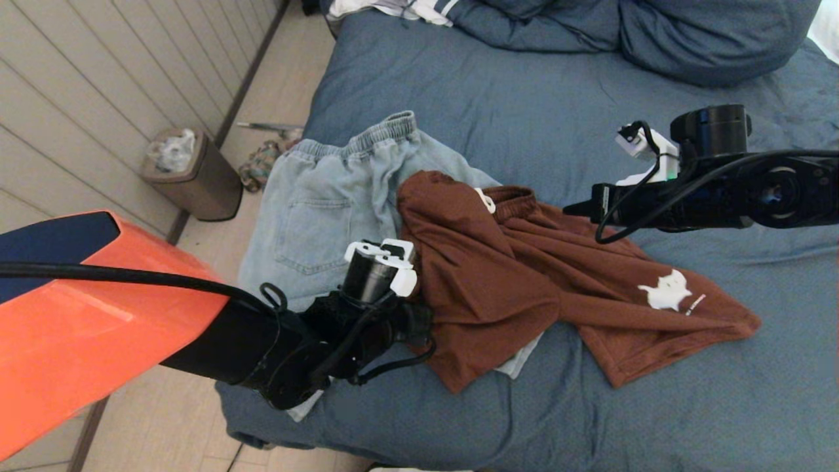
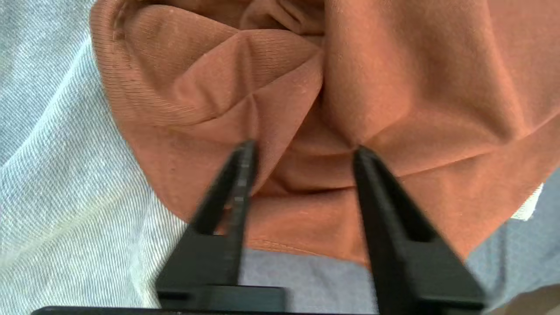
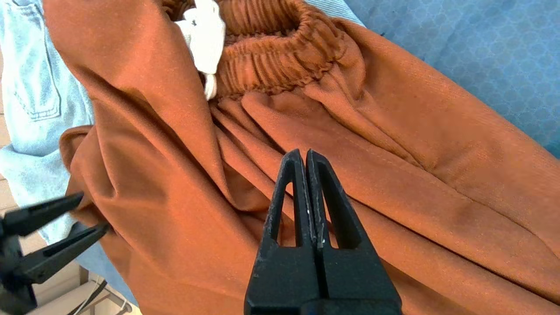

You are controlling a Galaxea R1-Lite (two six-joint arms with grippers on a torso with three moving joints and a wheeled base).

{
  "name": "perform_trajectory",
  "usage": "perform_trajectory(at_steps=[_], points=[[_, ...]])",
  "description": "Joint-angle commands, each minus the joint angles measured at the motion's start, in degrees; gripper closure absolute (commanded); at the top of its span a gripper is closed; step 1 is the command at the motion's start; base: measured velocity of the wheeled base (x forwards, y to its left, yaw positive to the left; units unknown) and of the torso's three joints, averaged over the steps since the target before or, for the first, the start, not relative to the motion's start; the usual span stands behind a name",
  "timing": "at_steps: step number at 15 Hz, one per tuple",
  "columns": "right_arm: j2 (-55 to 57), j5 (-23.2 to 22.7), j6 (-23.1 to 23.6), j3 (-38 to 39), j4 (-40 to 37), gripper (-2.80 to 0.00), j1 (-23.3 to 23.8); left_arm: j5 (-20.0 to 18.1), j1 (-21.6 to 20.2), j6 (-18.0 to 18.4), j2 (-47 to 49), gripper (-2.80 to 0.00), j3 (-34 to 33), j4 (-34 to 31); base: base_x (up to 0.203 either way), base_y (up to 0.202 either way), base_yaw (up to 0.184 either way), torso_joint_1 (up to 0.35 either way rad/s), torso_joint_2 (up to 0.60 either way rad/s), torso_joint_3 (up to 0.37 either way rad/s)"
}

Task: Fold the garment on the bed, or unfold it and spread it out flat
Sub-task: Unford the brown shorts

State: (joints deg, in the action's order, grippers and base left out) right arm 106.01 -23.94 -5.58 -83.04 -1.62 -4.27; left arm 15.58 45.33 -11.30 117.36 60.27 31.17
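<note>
Rust-brown shorts (image 1: 524,275) lie crosswise on the bed (image 1: 524,105), waistband toward the pillows; left gripper (image 2: 302,148) parted at their edge, right gripper (image 3: 305,157) clenched, empty.

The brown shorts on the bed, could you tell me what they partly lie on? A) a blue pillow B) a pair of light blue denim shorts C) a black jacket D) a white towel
B: in the head view the brown shorts overlap the edge of the light blue denim shorts spread on the bed.
</note>
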Motion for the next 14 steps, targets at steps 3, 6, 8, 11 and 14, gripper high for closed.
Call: perform_trajectory(at_steps=[3, 6, 8, 11, 14], points=[[-0.28, -0.14, -0.04, -0.19, -0.05, 0.0, 0.14, 2.08, 0.46, 0.04, -0.11, 0.0, -0.68, 1.08, 0.0, 0.0, 0.0, 0.0, 0.0, 0.0], [-0.45, -0.14, -0.04, -0.28, -0.05, 0.0, 0.31, 5.72, 3.17, 0.37, -0.88, 0.0, -0.77, 0.78, 0.0, 0.0, 0.0, 0.0, 0.0, 0.0], [-0.74, -0.19, -0.04, -0.28, -0.05, 0.0, 0.4, 9.06, 4.71, 2.77, -1.92, 0.0, -0.83, 0.96, 0.0, 0.0, 0.0, 0.0, 0.0, 0.0], [-1.2, -0.23, -0.04, -0.45, -0.05, 0.0, 0.44, 9.37, 6.39, 3.1, -7.47, 0.0, -1.17, -2.4, 0.0, 0.0, 0.0, 0.0, 0.0, 0.0], [-1.42, -0.32, -0.13, -0.73, -0.05, 0.0, 0.49, 9.12, 10.12, 2.32, -14.26, 0.0, -1.59, -11.56, 0.0, 0.0, 0.0, 0.0, 0.0, 0.0]])
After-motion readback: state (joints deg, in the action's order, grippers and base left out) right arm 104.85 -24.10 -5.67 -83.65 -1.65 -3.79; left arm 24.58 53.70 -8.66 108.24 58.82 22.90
